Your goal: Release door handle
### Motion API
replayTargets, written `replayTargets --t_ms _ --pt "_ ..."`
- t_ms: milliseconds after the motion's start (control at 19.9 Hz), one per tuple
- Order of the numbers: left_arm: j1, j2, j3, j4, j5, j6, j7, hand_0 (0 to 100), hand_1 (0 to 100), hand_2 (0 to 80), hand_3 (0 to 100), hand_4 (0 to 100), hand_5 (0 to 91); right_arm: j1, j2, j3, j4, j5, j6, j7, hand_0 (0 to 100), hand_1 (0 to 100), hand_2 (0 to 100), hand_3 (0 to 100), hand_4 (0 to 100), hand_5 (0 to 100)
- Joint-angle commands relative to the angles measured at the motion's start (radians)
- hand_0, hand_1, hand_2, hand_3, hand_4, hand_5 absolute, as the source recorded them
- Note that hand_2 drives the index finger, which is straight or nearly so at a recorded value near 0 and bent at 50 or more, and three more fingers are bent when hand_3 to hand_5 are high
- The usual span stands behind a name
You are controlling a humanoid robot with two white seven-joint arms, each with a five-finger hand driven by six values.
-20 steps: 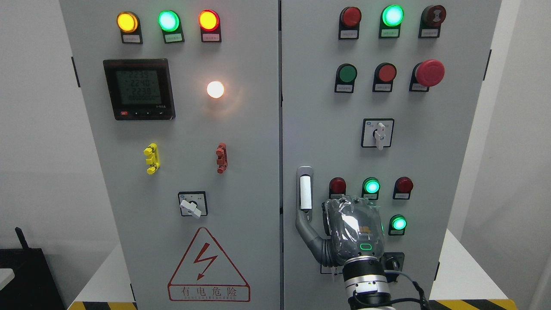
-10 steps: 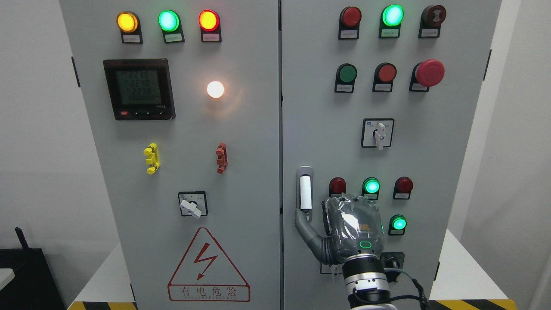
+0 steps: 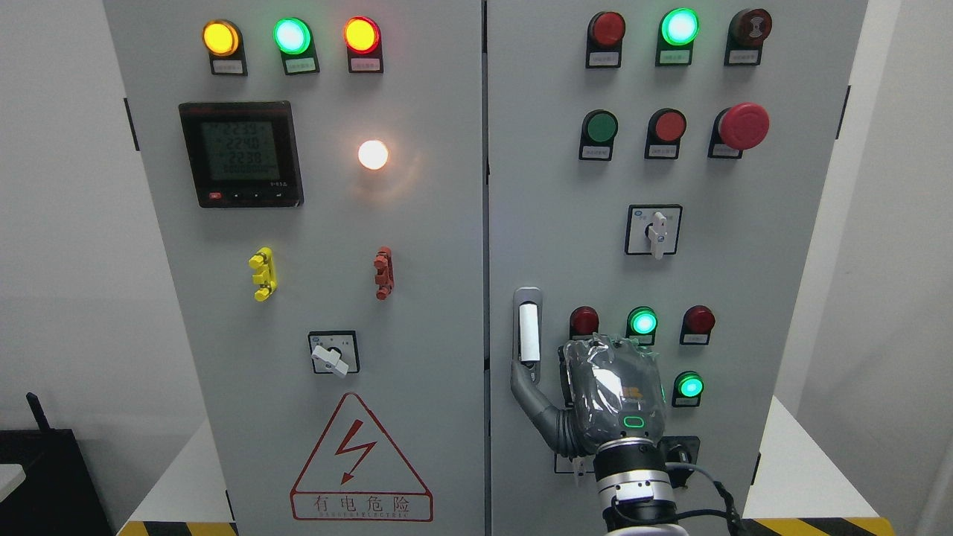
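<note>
The door handle (image 3: 528, 327) is a white vertical bar in a grey recessed plate on the right door of the grey cabinet (image 3: 551, 223), near its left edge. My right hand (image 3: 612, 393) comes up from the bottom edge with its back toward me, just right of and below the handle. Its grey thumb (image 3: 530, 394) is spread out to the left, and the tip rests against the plate's lower end. The hand does not grasp the white bar. The other fingers are mostly hidden behind the back of the hand. My left arm is out of view.
Around the hand are red and green indicator lamps (image 3: 642, 322), a lit green lamp (image 3: 690, 386) and a rotary switch (image 3: 654, 230). The left door carries a meter (image 3: 240, 154), a selector switch (image 3: 333, 353) and a hazard sign (image 3: 360, 460). White walls flank the cabinet.
The right hand has barely shifted. The thumb tip stays at the lower end of the handle plate. The meter digits flicker.
</note>
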Motion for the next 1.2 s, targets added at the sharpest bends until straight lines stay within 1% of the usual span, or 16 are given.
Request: replayTargets --t_ms 0,451,1153 --pt "-0.026 0.0 0.017 0.0 0.0 0.001 0.0 12 39 0.0 0 0 0.0 -0.003 0.0 -0.006 0.001 -0.001 0.0 -0.005 43 4 100 100 89 98" --pt "-0.026 0.001 0.017 0.0 0.0 0.001 0.0 12 39 0.0 0 0 0.0 0.008 0.002 -0.016 -0.005 -0.005 0.011 -0.005 44 4 100 100 89 98" --pt "-0.026 0.001 0.017 0.0 0.0 0.001 0.0 12 39 0.0 0 0 0.0 0.01 -0.001 -0.039 -0.018 -0.007 0.009 -0.007 45 5 100 100 89 98"
